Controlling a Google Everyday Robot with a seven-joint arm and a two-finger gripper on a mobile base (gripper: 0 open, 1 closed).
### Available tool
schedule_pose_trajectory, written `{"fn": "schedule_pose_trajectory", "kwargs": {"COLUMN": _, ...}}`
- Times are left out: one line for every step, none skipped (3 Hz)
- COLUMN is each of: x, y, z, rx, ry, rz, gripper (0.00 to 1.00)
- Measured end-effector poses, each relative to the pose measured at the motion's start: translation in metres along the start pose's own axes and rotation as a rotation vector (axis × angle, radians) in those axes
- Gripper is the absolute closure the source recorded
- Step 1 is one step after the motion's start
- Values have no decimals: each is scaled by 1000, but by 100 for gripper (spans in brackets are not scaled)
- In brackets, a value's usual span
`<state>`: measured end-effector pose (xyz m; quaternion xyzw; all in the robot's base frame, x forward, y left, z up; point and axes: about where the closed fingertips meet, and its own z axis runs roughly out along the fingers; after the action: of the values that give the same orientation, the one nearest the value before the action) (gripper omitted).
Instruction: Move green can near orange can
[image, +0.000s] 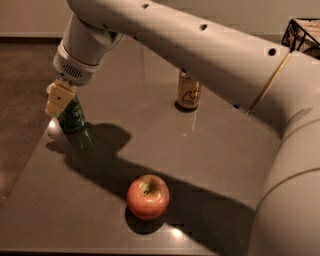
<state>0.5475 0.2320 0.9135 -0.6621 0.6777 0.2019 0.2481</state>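
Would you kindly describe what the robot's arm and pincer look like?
The arm is a thick, smooth off-white tube dotted with small dark holes, ending in a round wrist collar with a dark vent grille. The pincer, pale cream-yellow and blocky, sits at the left, right by the green can.

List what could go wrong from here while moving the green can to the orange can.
1. The gripper is at the green can, close to the table's left edge; a slip might knock the can off.
2. The arm crosses in front of the orange can, hiding its top, so a low sweep might topple it.
3. Setting down too close could bump the cans together.
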Motion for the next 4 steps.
{"fn": "schedule_pose_trajectory", "kwargs": {"x": 1, "y": -4, "z": -10, "rx": 0, "ry": -21, "rz": 10, "gripper": 65}}
{"fn": "schedule_pose_trajectory", "kwargs": {"x": 15, "y": -14, "z": -36, "rx": 26, "ry": -43, "rz": 45, "gripper": 88}}
{"fn": "schedule_pose_trajectory", "kwargs": {"x": 46, "y": -19, "z": -73, "rx": 65, "ry": -45, "rz": 108, "gripper": 100}}
{"fn": "schedule_pose_trajectory", "kwargs": {"x": 85, "y": -14, "z": -114, "rx": 105, "ry": -50, "rz": 173, "gripper": 100}}
